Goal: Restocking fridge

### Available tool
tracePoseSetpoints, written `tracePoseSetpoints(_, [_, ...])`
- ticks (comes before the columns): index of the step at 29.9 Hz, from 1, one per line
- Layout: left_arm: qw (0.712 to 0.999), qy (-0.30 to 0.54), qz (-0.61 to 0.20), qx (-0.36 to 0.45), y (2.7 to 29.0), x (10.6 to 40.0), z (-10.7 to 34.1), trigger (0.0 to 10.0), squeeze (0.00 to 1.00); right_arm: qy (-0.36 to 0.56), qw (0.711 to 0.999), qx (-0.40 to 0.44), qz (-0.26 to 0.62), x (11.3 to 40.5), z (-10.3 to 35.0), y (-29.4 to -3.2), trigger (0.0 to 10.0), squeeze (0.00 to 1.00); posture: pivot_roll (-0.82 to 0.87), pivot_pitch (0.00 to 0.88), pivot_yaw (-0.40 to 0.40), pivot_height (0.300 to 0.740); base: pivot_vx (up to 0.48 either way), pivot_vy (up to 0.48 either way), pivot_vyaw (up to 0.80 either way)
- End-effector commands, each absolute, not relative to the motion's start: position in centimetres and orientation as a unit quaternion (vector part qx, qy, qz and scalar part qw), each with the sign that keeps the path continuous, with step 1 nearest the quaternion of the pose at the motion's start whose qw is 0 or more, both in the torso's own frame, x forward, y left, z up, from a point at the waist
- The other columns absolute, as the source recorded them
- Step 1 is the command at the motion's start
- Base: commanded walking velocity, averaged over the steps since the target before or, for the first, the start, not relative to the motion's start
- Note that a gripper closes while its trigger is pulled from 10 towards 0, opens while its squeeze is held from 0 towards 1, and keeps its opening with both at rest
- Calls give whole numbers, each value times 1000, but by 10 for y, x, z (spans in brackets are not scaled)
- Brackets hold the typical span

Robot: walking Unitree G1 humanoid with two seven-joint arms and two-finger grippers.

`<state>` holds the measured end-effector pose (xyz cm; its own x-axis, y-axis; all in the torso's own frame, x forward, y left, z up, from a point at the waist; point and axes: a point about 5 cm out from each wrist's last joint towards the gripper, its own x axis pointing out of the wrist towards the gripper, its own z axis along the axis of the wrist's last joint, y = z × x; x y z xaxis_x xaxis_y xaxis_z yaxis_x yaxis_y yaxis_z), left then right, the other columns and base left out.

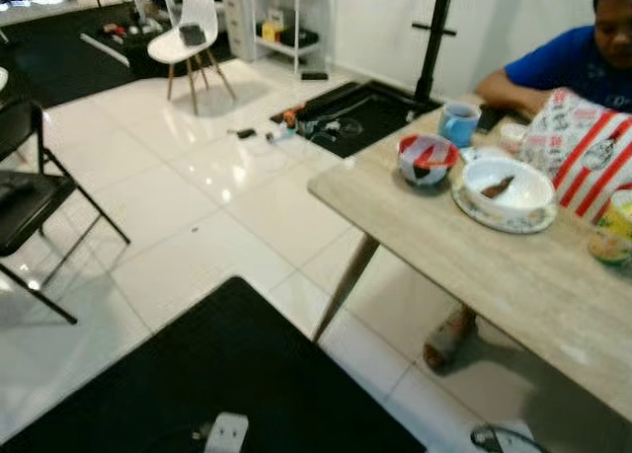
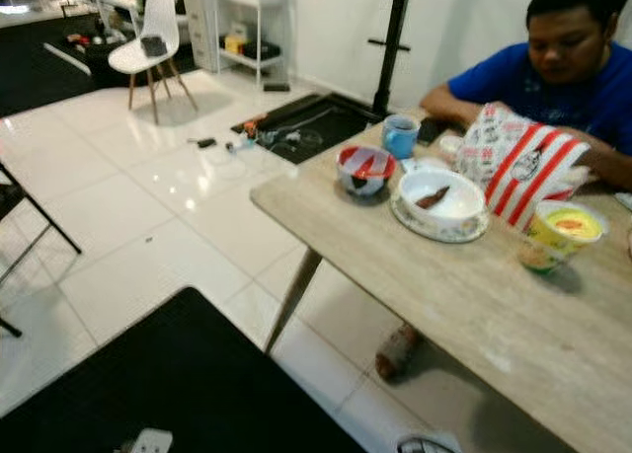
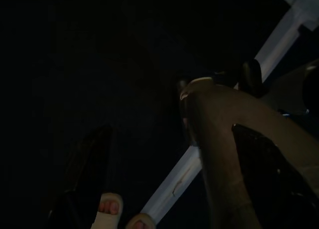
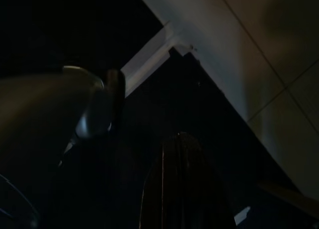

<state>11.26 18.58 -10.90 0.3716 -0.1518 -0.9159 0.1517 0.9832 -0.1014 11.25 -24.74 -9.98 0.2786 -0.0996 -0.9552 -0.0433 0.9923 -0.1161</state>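
Pale wood-grain bench (image 2: pixel 464 305) stands ahead to the right, carrying a red bowl (image 2: pixel 364 168), a blue mug (image 2: pixel 400 135), a white bowl (image 2: pixel 441 198) on a plate, a striped bag (image 2: pixel 518 162) and a yellow tub (image 2: pixel 559 233). A person in a blue shirt (image 2: pixel 553 88) sits behind it. No fridge can be made out, nor anything to stock it with. Both arms hang idle over a black mat (image 1: pixel 217 374); the wrist views are too dark, so I cannot tell whether either pincer is open or closed. Walking on risks clipping the bench corner, the folding chair (image 1: pixel 30 201), or the cables (image 1: pixel 316 125) on the floor.
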Motion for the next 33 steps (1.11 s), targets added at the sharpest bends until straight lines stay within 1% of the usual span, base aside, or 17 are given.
tracePoseSetpoints(1, [804, 585, -105, -12, 183, 94, -114, 10000, 0, 599, 798, -64, -17, 114, -99, -248, 10000, 0, -19, 0, 9, 740, 0, -446, 0])
tracePoseSetpoints(5, [809, 580, -100, -7, 183, 95, -114, 10000, 0, 598, 798, -64, -17, 114, -99, -248, 10000, 0, -18, 0, 8, 740, 0, -441, 0])
tracePoseSetpoints(7, [812, 576, -88, -20, 183, 95, -114, 10000, 0, 599, 798, -63, -17, 114, -100, -247, 10000, 0, -18, 0, 8, 740, 0, 0, 0])
tracePoseSetpoints(12, [810, 580, -91, -12, 183, 94, -114, 10000, 0, 600, 797, -63, -17, 113, -100, -247, 10000, 0, -19, 0, 10, 740, 0, 0, 0])
tracePoseSetpoints(33, [811, 578, -94, -3, 182, 95, -114, 10000, 0, 609, 791, -63, -7, 110, -101, -244, 10000, 0, -17, 0, 10, 740, 0, 0, -757])
